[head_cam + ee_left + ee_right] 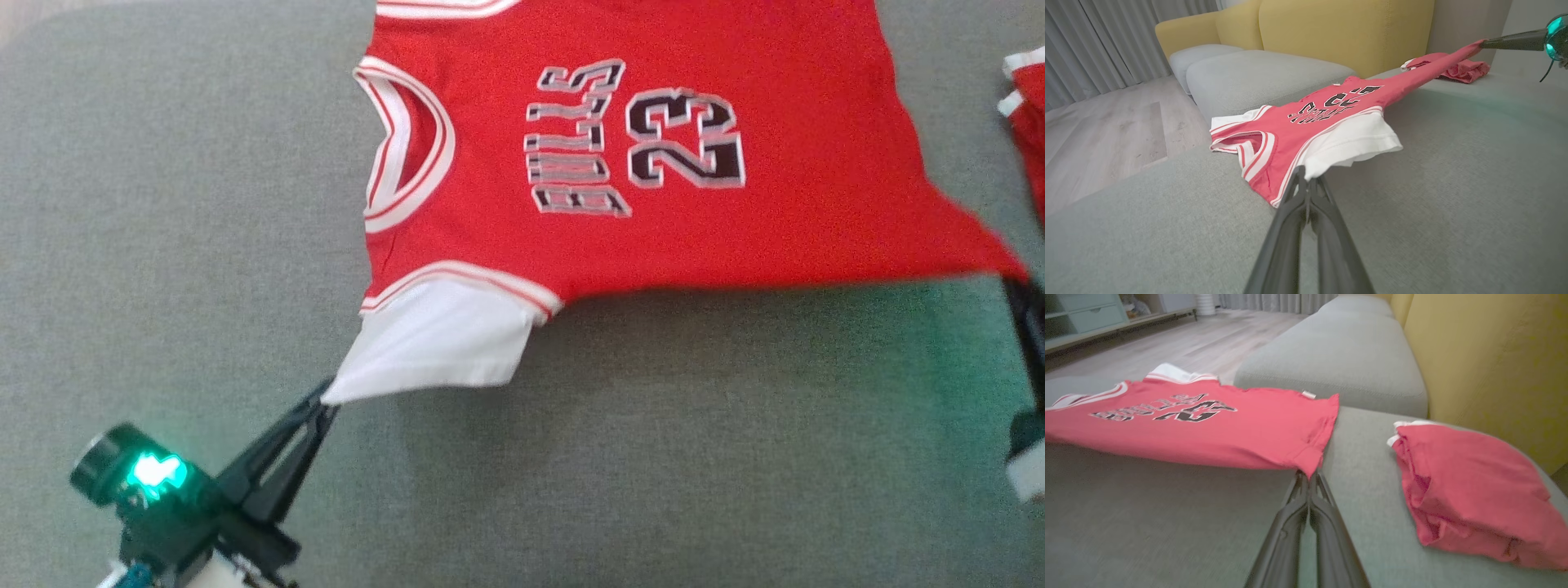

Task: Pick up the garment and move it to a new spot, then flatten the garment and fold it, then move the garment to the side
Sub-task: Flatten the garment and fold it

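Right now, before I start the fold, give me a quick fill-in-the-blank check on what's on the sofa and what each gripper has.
1. The sleeve pinched by the left gripper is ____ in colour.
2. The Bulls jersey, whose hem corner the right gripper pinches, bears the number ____.
3. The folded red garment lies toward the robot's ____ side of the Bulls jersey.
4. The sofa backrest is ____.

Missing words: white; 23; right; yellow.
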